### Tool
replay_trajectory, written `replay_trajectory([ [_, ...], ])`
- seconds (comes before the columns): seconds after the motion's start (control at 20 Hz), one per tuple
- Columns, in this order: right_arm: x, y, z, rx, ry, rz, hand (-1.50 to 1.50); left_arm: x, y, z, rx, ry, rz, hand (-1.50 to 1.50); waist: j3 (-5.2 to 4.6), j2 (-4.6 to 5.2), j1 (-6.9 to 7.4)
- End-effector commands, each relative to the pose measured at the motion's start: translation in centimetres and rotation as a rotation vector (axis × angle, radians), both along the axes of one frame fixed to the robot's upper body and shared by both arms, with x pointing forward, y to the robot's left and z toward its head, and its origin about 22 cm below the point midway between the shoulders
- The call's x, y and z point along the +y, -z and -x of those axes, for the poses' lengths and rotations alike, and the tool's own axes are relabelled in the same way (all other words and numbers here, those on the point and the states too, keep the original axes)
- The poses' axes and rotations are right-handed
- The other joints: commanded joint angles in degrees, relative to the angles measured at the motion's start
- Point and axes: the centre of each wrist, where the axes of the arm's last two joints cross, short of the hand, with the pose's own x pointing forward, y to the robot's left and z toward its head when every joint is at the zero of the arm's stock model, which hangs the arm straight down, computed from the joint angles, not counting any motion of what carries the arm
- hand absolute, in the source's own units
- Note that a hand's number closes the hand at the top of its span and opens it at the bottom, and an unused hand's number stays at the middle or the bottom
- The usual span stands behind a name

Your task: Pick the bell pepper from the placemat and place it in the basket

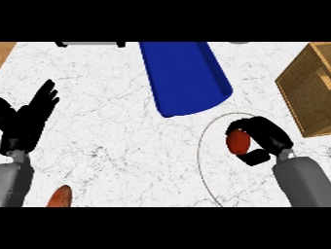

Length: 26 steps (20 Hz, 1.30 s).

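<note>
While right hand (263,141) is curling round pepper (238,141) over counter, basket (319,87) is waiting beyond; risk: pepper slipping in transit or clipping basket wall. Left hand (23,119) is resting open.

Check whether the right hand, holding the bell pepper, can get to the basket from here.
Probably yes: the right hand is curled round the bell pepper, and only bare counter shows between it and the basket.
</note>
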Motion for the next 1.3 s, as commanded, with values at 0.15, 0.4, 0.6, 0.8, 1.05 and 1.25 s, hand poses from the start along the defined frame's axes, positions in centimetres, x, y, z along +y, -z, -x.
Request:
replay_trajectory([
  [0.15, 0.6, 2.2, 1.7, -0.012, -0.021, 0.02, 1.5, -0.6, -2.5, 1.8, -0.014, 0.013, -0.008, 0.0, 0.06, -0.12, 0.1],
  [0.4, 1.3, 2.6, 0.6, -0.028, -0.052, 0.039, 1.5, -0.3, 0.1, 0.4, 0.01, 0.006, -0.001, 0.0, 0.04, 0.01, -0.06],
  [0.6, 4.6, -1.3, -4.5, 0.001, 0.603, -0.039, 1.5, -0.3, 0.0, 0.5, 0.001, 0.02, -0.007, 0.0, -0.06, 0.85, 2.29],
  [0.8, 5.5, -3.0, -6.2, -0.013, 0.944, -0.098, 1.5, -1.4, -1.0, -0.5, -0.029, 0.049, -0.006, 0.0, -0.05, 1.86, 2.92],
  [1.05, 7.0, -8.5, -9.4, -0.191, 1.256, -0.29, 1.5, -3.0, -0.8, -0.7, -0.038, 0.119, -0.002, 0.0, 0.15, 2.26, 7.07],
  [1.25, 9.5, -14.0, -11.2, -0.478, 1.333, -0.438, 1.5, -3.9, -1.2, -1.3, -0.038, 0.139, 0.005, 0.0, 0.01, 2.34, 7.89],
])
